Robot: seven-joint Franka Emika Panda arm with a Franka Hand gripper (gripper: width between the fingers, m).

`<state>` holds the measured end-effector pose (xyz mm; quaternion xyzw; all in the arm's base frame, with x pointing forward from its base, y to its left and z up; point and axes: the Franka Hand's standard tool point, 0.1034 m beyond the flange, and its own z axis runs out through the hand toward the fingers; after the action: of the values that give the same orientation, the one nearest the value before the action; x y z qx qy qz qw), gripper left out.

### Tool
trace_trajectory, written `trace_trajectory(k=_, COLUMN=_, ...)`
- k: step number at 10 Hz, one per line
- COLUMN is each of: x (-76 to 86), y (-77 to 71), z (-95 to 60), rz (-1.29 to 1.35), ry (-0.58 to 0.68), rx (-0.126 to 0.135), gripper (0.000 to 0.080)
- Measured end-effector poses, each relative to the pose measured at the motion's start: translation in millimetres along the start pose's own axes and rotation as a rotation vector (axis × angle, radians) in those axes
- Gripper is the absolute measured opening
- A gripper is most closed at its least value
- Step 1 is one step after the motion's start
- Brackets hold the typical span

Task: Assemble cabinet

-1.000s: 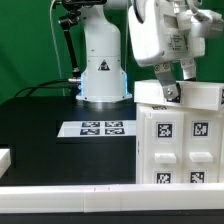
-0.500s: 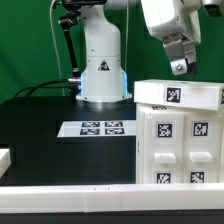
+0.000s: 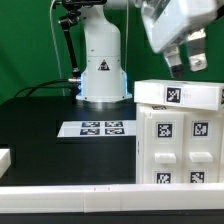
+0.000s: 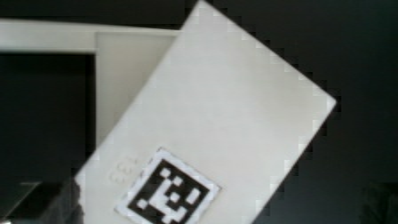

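Observation:
The cabinet [image 3: 180, 140] is a white boxy assembly on the exterior view's right, with square tags on its front and one tag on its top panel [image 3: 176, 95]. My gripper [image 3: 186, 62] hangs above that top panel, clear of it, with its two fingers apart and nothing between them. In the wrist view the white top panel [image 4: 214, 110] fills the picture at a slant, and its tag [image 4: 175, 190] lies just below the jaws. The fingertips show only as dark blurs at the picture's corners.
The marker board [image 3: 100, 128] lies on the black table before the white robot base [image 3: 103, 70]. A white rail [image 3: 70, 195] runs along the front edge. A small white part [image 3: 5, 157] sits at the exterior view's left edge.
My gripper has risen off the cabinet's top panel, moved up and towards the exterior view's right, and turned. The panel stays in place on the cabinet.

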<state>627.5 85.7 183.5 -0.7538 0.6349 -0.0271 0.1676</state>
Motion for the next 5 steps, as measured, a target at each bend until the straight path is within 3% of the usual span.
trace_trajectory(k=2, x=4.3, y=-0.2, z=-0.6, rz=-0.264, ry=0.003, rx=0.004, gripper=0.0796)
trace_trajectory(k=5, x=6.1, y=0.0, z=-0.7, rz=-0.445, ry=0.006, rx=0.003, gripper=0.0796)
